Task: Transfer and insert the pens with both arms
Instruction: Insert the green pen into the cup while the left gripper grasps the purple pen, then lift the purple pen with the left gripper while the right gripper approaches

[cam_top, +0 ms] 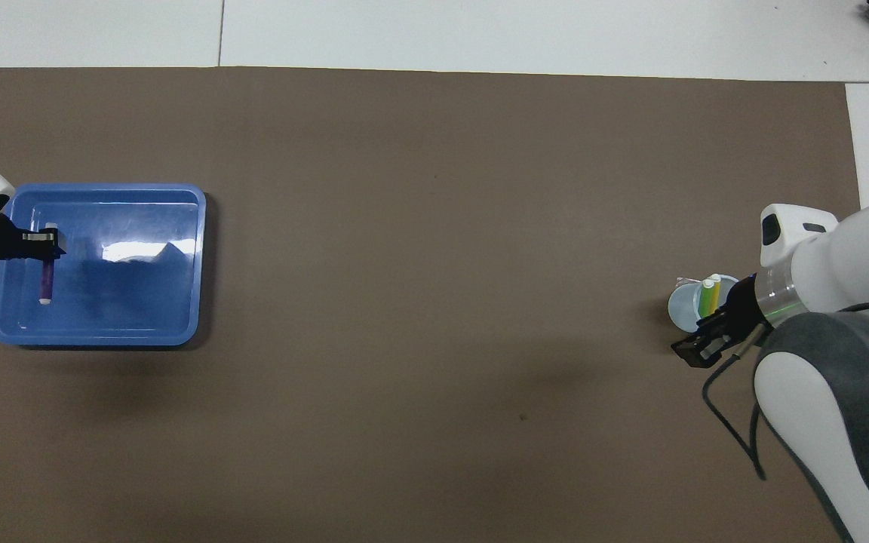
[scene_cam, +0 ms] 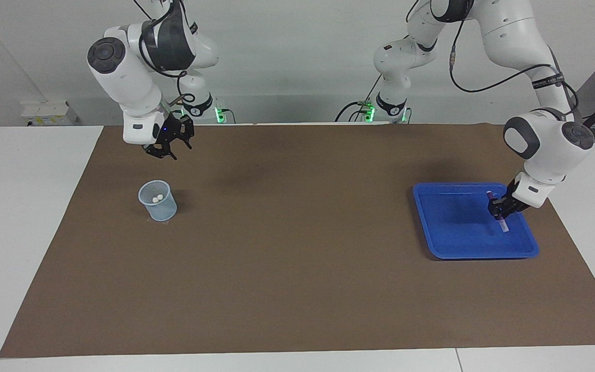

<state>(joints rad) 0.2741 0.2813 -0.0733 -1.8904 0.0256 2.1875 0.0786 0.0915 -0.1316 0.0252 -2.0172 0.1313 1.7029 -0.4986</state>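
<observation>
I see my left claw (scene_cam: 500, 207) clenched on the thin purple pen (scene_cam: 497, 212), tilted, lifted over the blue plastic tray (scene_cam: 450, 243). My right claw is part open and empty above the brown surface (scene_cam: 297, 258).
</observation>
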